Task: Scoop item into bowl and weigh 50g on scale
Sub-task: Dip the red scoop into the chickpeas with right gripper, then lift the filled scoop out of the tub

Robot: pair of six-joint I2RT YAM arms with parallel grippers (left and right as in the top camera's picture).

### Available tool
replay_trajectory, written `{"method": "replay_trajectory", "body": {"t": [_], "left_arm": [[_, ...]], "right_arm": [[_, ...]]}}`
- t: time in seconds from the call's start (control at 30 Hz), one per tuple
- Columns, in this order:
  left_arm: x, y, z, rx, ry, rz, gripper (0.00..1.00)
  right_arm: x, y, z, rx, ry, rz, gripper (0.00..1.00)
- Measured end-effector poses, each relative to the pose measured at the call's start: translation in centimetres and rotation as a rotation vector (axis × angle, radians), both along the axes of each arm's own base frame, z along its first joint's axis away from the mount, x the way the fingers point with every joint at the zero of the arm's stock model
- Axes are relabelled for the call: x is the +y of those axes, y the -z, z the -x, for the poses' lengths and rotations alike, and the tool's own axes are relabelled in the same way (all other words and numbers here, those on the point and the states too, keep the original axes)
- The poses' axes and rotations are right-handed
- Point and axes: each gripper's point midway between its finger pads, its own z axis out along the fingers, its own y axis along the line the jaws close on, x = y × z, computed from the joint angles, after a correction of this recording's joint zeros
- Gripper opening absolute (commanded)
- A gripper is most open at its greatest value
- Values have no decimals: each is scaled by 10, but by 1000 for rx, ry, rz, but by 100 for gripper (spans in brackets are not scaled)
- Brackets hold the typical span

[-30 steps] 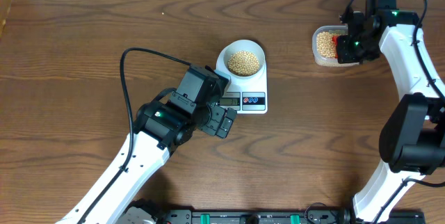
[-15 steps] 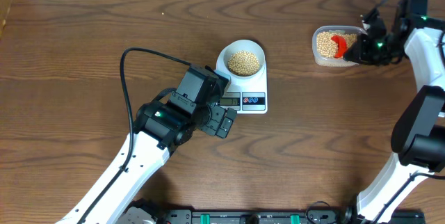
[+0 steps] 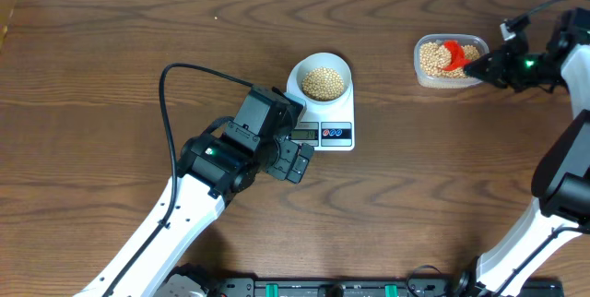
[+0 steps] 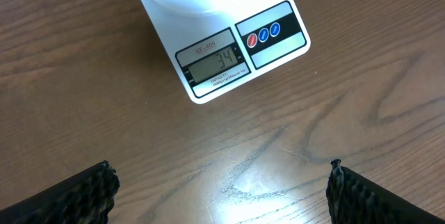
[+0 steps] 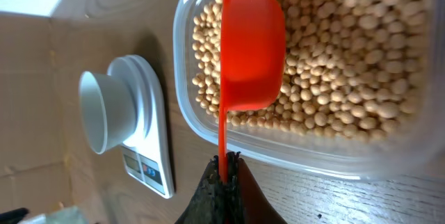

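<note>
Currently the left gripper [image 3: 299, 161] hangs wide open with nothing in it, just beside the display end of the scale [image 3: 324, 124]. In the left wrist view its fingertips [image 4: 83, 193] sit at the lower corners, with bare wood between them.

The right gripper [image 5: 224, 172] is clamped fully closed on the thin handle of the red scoop [image 5: 252, 50]. The scoop's cup lies over the beans [image 5: 348, 78] near the middle of the clear tub [image 3: 449, 76]. Can't tell if the cup carries any.

More beans fill the white bowl [image 3: 323, 65], which stands on the far half of the scale.

Room:
- The tub sits near the table's [image 3: 111, 66] far edge, well right of the scale.
- The wood between scale and tub is open.
- The wood on the near side, right of the left arm, is also open.
- The table's left edge shows at the top-left corner, well apart from everything.
- A black cable [image 3: 164, 103] loops up on the left of the left arm and runs back to it just beside the scale's left edge.

Writing:
- The LCD [image 4: 214, 65] reads 34.
- Small print above it looks like SF-400; the line under the digits is too small to read.
- The black button panel [image 4: 271, 35] has one red and two blue round buttons; their marks are unreadable.
</note>
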Motion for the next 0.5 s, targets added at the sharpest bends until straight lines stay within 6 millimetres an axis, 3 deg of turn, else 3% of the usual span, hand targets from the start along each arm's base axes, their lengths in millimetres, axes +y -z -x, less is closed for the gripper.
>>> {"method": "replay_trajectory", "body": {"t": [0.2, 0.5], "left_arm": [[0, 0, 0, 0, 0, 0, 98], [0, 0, 0, 0, 0, 0, 98]], "right_arm": [[-11, -6, 1, -13, 29, -42, 1], [-11, -24, 10, -46, 27, -180, 1]]}}
